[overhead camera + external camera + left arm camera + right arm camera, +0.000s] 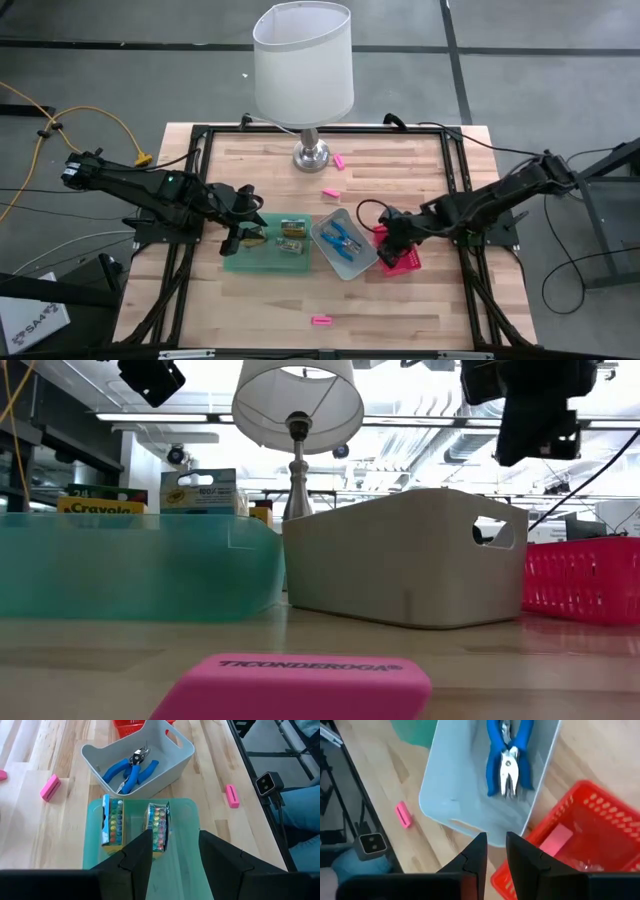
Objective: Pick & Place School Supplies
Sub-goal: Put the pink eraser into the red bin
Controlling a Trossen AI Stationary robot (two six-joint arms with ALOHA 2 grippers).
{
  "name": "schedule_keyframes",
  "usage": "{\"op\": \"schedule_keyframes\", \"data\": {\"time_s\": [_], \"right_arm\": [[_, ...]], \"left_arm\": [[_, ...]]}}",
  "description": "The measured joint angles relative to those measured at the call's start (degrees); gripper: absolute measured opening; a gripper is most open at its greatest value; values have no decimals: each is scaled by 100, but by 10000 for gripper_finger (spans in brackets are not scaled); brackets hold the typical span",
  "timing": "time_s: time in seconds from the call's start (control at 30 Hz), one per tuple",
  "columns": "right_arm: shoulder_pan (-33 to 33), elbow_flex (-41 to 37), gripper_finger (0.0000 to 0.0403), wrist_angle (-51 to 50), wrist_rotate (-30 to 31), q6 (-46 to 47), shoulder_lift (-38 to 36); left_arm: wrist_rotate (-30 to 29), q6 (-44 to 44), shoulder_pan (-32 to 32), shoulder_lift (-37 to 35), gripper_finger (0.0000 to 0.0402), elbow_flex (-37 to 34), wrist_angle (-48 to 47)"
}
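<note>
Left claw (172, 857): over the green tray (262, 258), fingers apart, holding nothing.
Right claw (492, 851): above the seam between the grey tray (445, 785) and the pink basket (600, 815), fingers close together with a thin gap, gripping nothing.
Crayon packs (159, 827): two yellow-green boxes with rows of coloured dots, lying side by side in the green tray; a third pack shows in the high view nearer the left claw.
Pliers (131, 769): two blue-handled tools with bare metal noses, lying crossed in the grey tray.
Pink erasers (320, 321): small flat pink blocks; one lies at the desk's (400, 300) near edge and reads TICONDEROGA in the low view, two lie near the lamp (303, 70), one sits inside the pink basket.
Trays: green, grey and pink stand in a row mid-desk, the grey just beside the pink.
</note>
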Motion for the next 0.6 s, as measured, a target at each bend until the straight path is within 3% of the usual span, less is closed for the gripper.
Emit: {"op": "schedule_keyframes", "data": {"time_s": [0.27,0.6], "right_arm": [[-537,0,63,47,572,-570,4],[-2134,0,63,885,536,-1886,123]], "left_arm": [[2,-127,-1,0,156,0,-2],[2,-140,-1,0,156,-2,-2]]}}
